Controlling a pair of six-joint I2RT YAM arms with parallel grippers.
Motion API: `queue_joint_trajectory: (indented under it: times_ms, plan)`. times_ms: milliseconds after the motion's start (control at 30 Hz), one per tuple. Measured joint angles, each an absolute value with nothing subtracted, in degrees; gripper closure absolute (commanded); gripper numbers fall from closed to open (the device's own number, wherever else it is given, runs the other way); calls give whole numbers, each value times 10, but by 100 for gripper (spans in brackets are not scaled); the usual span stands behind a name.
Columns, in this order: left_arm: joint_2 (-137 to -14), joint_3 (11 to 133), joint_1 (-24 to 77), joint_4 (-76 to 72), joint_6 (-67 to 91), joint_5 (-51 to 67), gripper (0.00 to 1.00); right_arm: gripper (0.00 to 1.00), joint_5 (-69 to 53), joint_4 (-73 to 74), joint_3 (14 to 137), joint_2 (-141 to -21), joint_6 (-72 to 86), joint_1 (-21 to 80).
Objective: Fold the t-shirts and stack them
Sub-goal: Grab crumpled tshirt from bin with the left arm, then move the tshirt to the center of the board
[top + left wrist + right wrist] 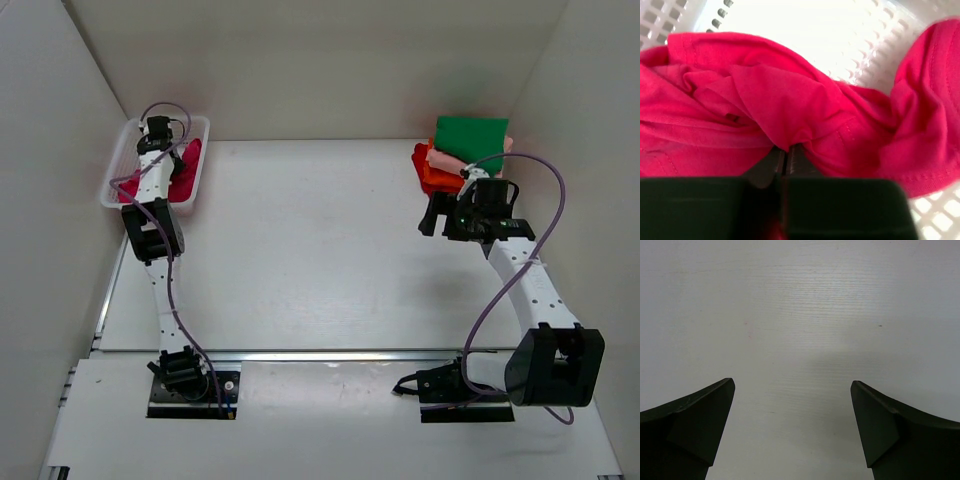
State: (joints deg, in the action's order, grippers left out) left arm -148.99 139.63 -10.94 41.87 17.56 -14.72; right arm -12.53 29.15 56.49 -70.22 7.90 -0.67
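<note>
A crumpled magenta-pink t-shirt lies in the white mesh basket at the far left; it also shows in the top view. My left gripper reaches into the basket and is shut on a fold of that shirt. A stack of folded shirts stands at the far right: green on top, light pink under it, then orange and red. My right gripper is open and empty over bare table, just in front of the stack.
White walls close the table at the back and both sides. The basket's mesh wall rises behind the shirt. The right arm's purple cable loops beside the stack.
</note>
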Motion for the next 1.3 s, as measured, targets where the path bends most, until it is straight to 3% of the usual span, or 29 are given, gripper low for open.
queue_joint_trajectory:
  times_ms: [167,333,533,733,933,1033,1133,1300]
  plan:
    - [-1478,1406,-107,430,161,-153,100,0,-123,291,565,-706,80,10]
    - [-1365,1381,-92,434,156,-159,100,1,-125,291,565,-704,77,24]
    - [-1046,1283,-58,388,194,-81,100,1,-126,287,540,-639,70,-28]
    - [-756,1154,126,304,276,55,100,1,-133,278,505,-579,73,-30]
    - [-702,1048,121,291,338,112,100,1,-178,265,488,-542,84,-39]
    - [-710,931,120,280,345,111,100,1,-191,254,488,-539,90,-34]
    - [-722,749,121,249,355,133,71,1,-201,249,487,-548,96,-15]
    - [-788,500,115,223,390,216,51,1,-209,230,474,-569,117,27]
